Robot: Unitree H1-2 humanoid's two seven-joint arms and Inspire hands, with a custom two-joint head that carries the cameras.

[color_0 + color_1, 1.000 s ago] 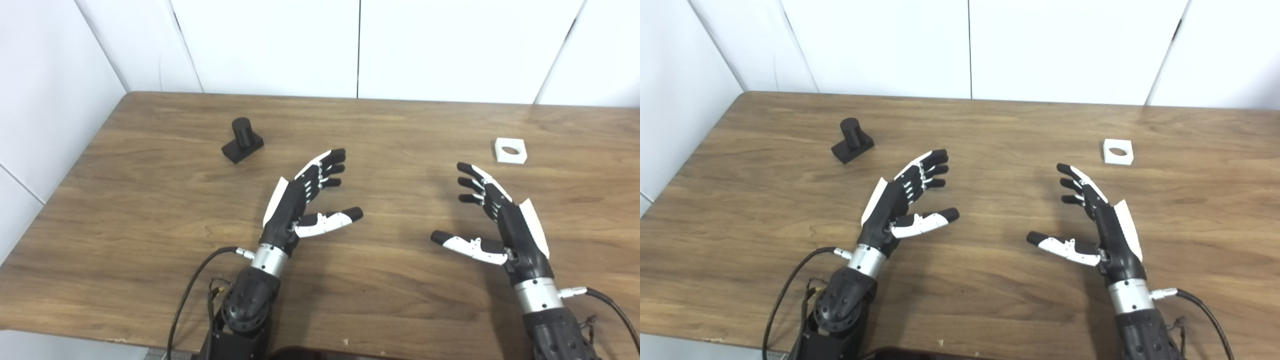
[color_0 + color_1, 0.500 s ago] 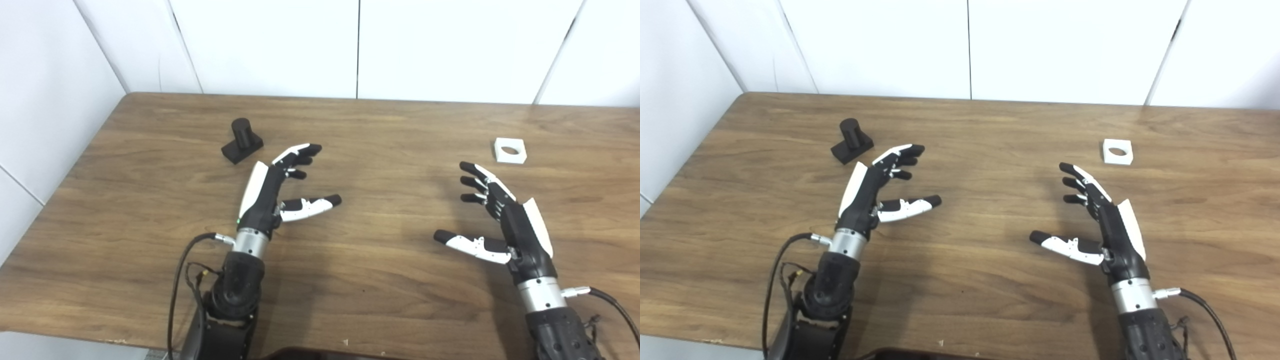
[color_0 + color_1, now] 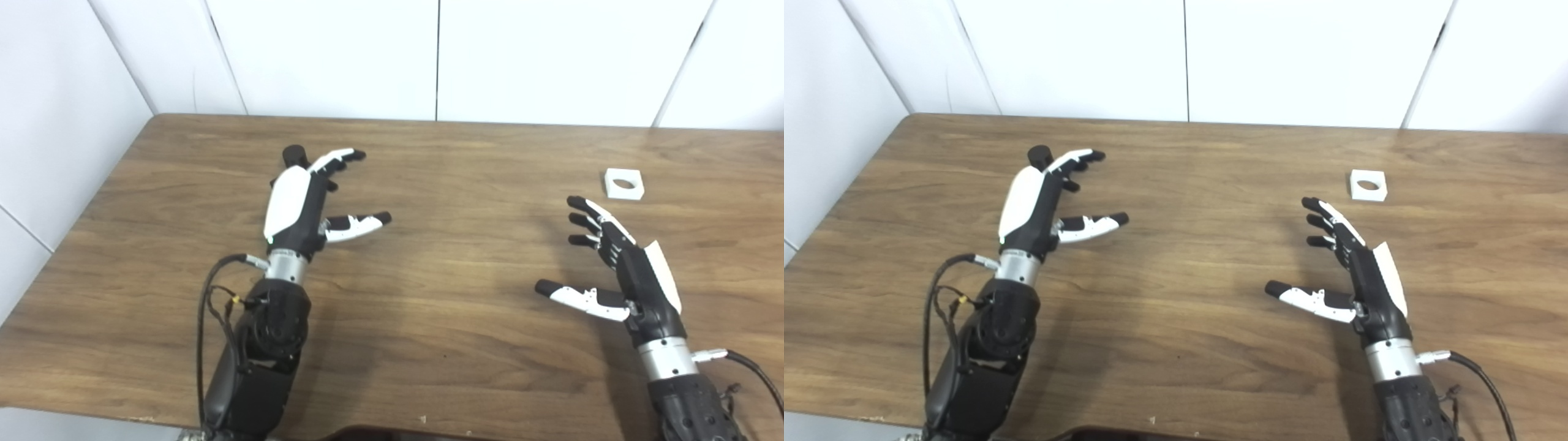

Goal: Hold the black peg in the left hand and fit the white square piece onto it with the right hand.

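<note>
Two open robot hands over a brown wood-grain table (image 3: pixel 429 343), peg and square piece both unheld.

Landmark: the table. Left of its middle: black cylindrical peg on a dark base (image 3: pixel 295 155), mostly hidden behind the left hand (image 3: pixel 300 199); only the round top shows clearly. Left hand, black with a white back plate, is directly in front of the peg, fingers (image 3: pixel 343 156) spread and reaching past its right side, thumb out to the right; it grips nothing, and contact with the peg cannot be judged. Right of the table's middle, near the front edge: right hand (image 3: pixel 618 269), released, fingers splayed, thumb pointing left, empty. Beyond it, toward the table's right rear: small white square piece with a round hole (image 3: pixel 624 184), lying flat, well apart from that hand.
</note>
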